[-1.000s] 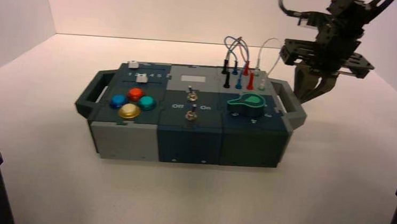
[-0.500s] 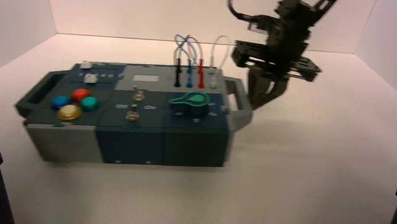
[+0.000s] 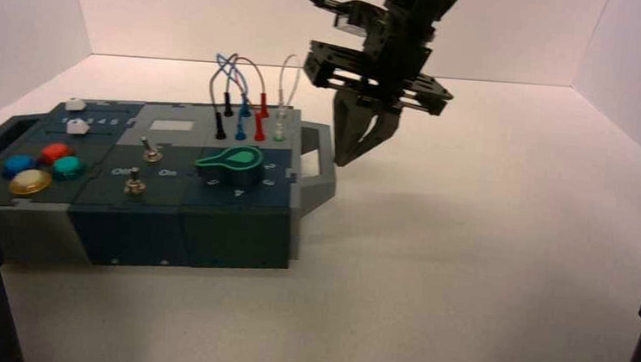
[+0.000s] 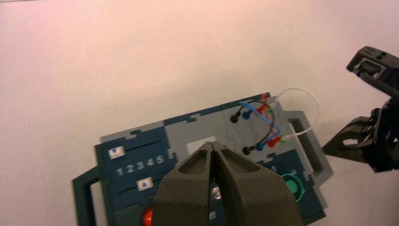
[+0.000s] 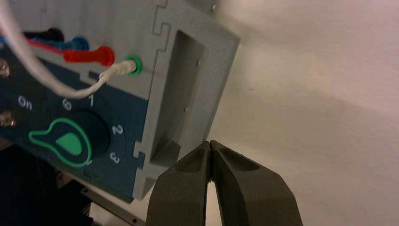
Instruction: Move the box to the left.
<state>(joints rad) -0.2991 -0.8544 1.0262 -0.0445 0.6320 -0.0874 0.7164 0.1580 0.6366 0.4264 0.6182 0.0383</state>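
White tabletop (image 3: 469, 227), smooth, pale. Panel box (image 3: 152, 185), dark teal and grey, lies directly on it, left part of surface, panel face up, long front side toward high camera. Grey side handle (image 3: 316, 168) at box's right end, dark handle (image 3: 0, 143) at left end.

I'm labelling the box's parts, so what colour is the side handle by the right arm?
The handle is grey; it shows best in the right wrist view.

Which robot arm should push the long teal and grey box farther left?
Probably the right gripper: its closed fingers are beside the grey side handle at the box's right end. The left gripper hangs above the box.
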